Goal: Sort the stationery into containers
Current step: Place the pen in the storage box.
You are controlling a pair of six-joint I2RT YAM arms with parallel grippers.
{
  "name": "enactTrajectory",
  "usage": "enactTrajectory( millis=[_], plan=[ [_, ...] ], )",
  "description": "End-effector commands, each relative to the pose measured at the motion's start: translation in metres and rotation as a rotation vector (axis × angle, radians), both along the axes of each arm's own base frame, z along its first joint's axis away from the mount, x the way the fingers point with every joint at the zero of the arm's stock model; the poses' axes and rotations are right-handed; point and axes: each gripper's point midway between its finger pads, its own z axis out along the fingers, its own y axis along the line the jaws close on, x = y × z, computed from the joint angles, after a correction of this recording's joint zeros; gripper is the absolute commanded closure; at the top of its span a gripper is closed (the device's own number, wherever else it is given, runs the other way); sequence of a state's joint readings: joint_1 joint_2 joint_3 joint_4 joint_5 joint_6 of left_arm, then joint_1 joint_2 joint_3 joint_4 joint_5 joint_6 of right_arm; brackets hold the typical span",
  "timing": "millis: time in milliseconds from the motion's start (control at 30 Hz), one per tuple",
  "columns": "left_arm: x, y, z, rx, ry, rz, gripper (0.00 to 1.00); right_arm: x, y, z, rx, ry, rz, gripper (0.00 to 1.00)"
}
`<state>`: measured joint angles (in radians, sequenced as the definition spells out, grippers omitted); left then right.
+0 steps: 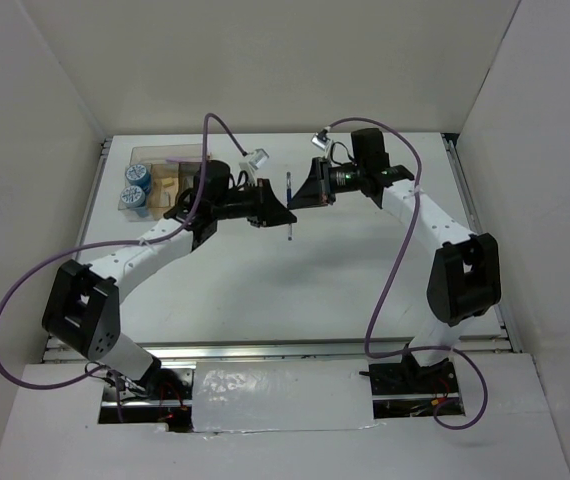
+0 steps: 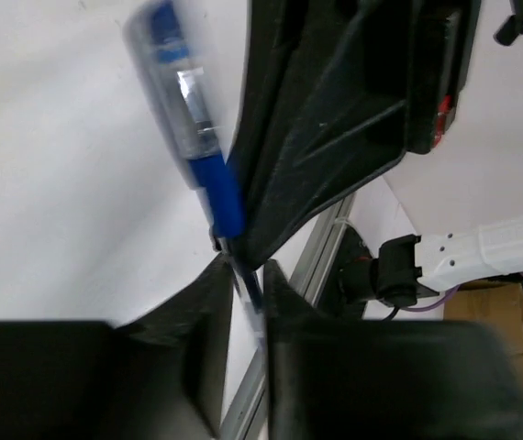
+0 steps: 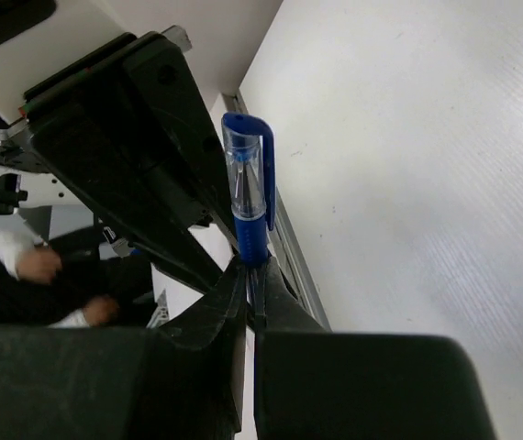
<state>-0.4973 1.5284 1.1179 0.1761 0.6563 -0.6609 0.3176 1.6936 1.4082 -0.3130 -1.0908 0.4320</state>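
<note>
Far left of the white table [image 1: 365,280]: low clear-plastic desk organiser with tan compartments [image 1: 170,172], with two small round blue tubs [image 1: 137,175] standing at its left side. Centre, well apart from the organiser: thin blue pen with a clear barrel [image 1: 291,205], raised above the table between both arms. Left gripper [image 2: 243,291]: jaws drawn together, closing around the pen's barrel near its middle. Right gripper [image 3: 250,286]: jaws together, clamped on the pen's solid blue section just below the clear barrel; clip and cap end point away from its fingers [image 3: 216,316].
</note>
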Motion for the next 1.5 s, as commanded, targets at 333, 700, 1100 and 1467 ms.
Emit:
enactTrajectory(
  millis=[333,700,1100,1467],
  plan=[
    [0.071,0.127,-0.010,0.252,0.014,0.305,1.00,0.031,-0.064,0.002,-0.109,-0.094,-0.163,0.33],
    [0.193,0.287,-0.043,0.791,-0.135,0.691,0.99,0.034,-0.129,-0.057,-0.452,-0.135,-0.353,0.12],
    [0.245,0.303,-0.098,0.819,-0.039,0.712,0.95,0.036,-0.139,-0.062,-0.455,-0.115,-0.374,0.11],
    [0.224,0.293,-0.141,0.808,0.075,0.641,0.91,0.038,-0.135,-0.070,-0.446,-0.076,-0.340,0.13]
  ],
)
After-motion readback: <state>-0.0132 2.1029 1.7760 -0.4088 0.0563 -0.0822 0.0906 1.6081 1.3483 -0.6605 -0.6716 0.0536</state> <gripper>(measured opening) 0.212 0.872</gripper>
